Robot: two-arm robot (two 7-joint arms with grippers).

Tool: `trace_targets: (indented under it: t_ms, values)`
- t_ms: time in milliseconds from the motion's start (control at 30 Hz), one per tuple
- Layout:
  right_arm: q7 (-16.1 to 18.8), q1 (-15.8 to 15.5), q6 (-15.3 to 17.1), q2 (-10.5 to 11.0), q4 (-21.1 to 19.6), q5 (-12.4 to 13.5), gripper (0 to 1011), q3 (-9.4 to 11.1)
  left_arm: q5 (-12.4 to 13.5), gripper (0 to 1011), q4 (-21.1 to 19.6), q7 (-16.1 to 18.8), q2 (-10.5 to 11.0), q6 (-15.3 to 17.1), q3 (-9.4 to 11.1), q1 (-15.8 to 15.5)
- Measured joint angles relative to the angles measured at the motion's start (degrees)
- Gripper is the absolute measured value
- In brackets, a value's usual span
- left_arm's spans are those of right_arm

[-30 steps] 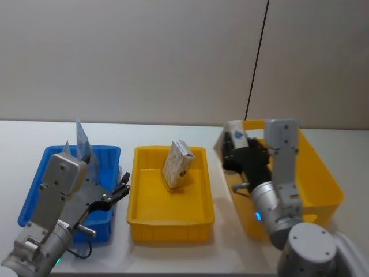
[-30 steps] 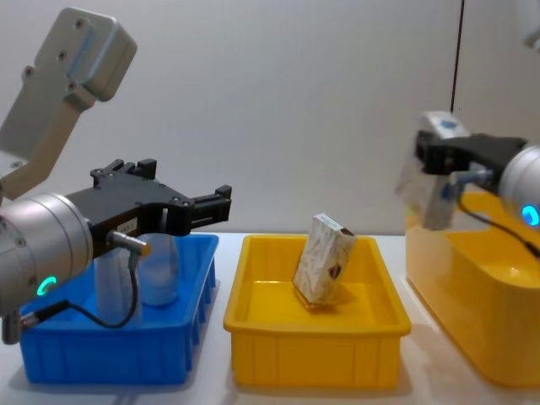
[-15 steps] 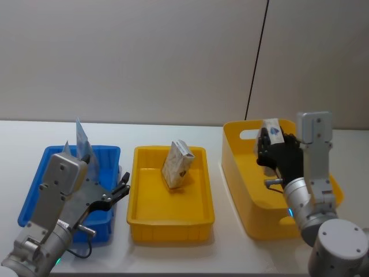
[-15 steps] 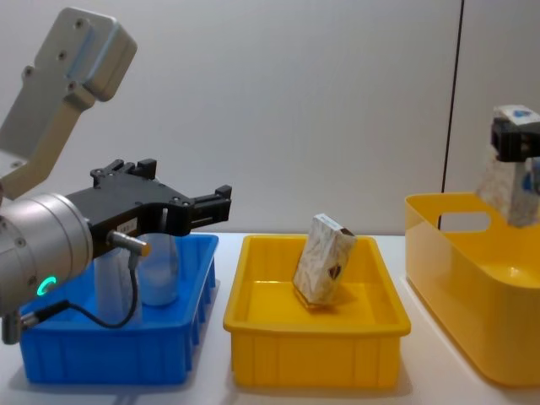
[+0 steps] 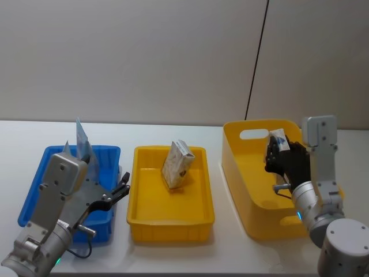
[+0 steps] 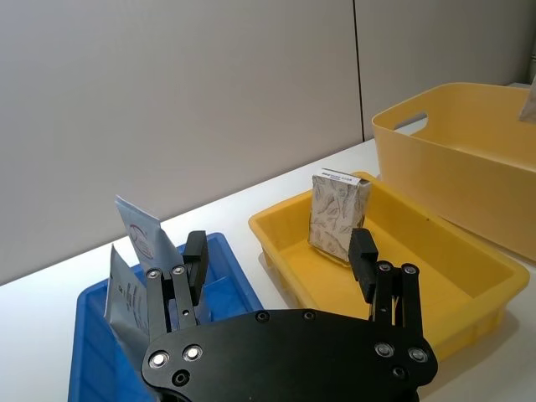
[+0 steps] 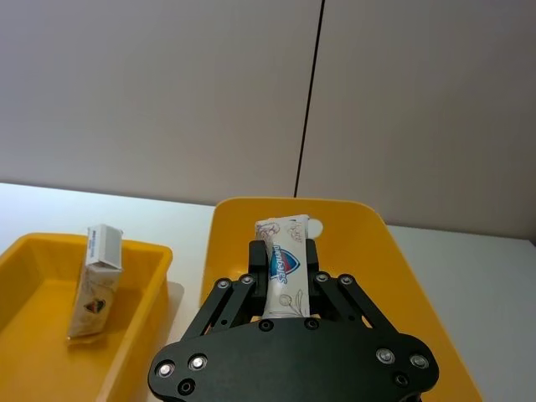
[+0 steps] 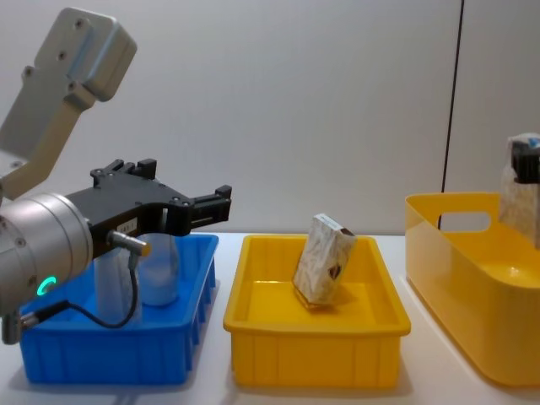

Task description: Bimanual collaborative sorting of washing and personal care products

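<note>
My right gripper (image 5: 277,152) is shut on a whitish patterned pack with a blue mark (image 7: 283,270), holding it upright over the inside of the deep yellow bin (image 5: 252,216); the chest view shows this pack (image 8: 516,199) just above the bin's rim. A second patterned pack (image 5: 176,164) leans upright in the shallow yellow tray (image 5: 173,226). Pale-blue squeeze tubes (image 5: 82,139) stand in the blue bin (image 5: 33,187). My left gripper (image 5: 119,193) hangs open over the blue bin's right side, with nothing between its fingers (image 6: 362,251).
The three containers stand in a row on the white table, blue at the left, shallow yellow in the middle, deep yellow with a handle cut-out (image 5: 252,134) at the right. A grey wall rises close behind them.
My right gripper has carried the blue-marked pack rightward, from the deep bin's left rim to over its inside, and slightly lower. The left arm has not moved.
</note>
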Motion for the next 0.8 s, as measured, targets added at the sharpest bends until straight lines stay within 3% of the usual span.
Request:
trace_targets:
  t_ms: [167, 333, 433, 600, 800]
  values:
    - [0.28, 0.51, -0.03, -0.09, 1.40, 0.06, 248, 0.46, 0.00, 1002, 0.00, 0.00, 0.00, 0.00, 0.00, 0.00]
    - [0.46, 0.95, -0.24, -0.20, 2.46, 0.08, 447, 0.84, 0.00, 1001, 0.00, 0.00, 0.00, 0.00, 0.00, 0.00]
    - [0.54, 1.16, -0.40, -0.31, 3.08, 0.06, 506, 1.05, 0.00, 1001, 0.00, 0.00, 0.00, 0.00, 0.00, 0.00]
    - [0.73, 1.46, -0.59, -0.49, 3.94, -0.05, 718, 1.40, 0.00, 1001, 0.00, 0.00, 0.00, 0.00, 0.00, 0.00]
    - [0.98, 1.60, -0.86, -0.61, 4.31, -0.18, 862, 1.65, 0.00, 1002, 0.00, 0.00, 0.00, 0.00, 0.00, 0.00]
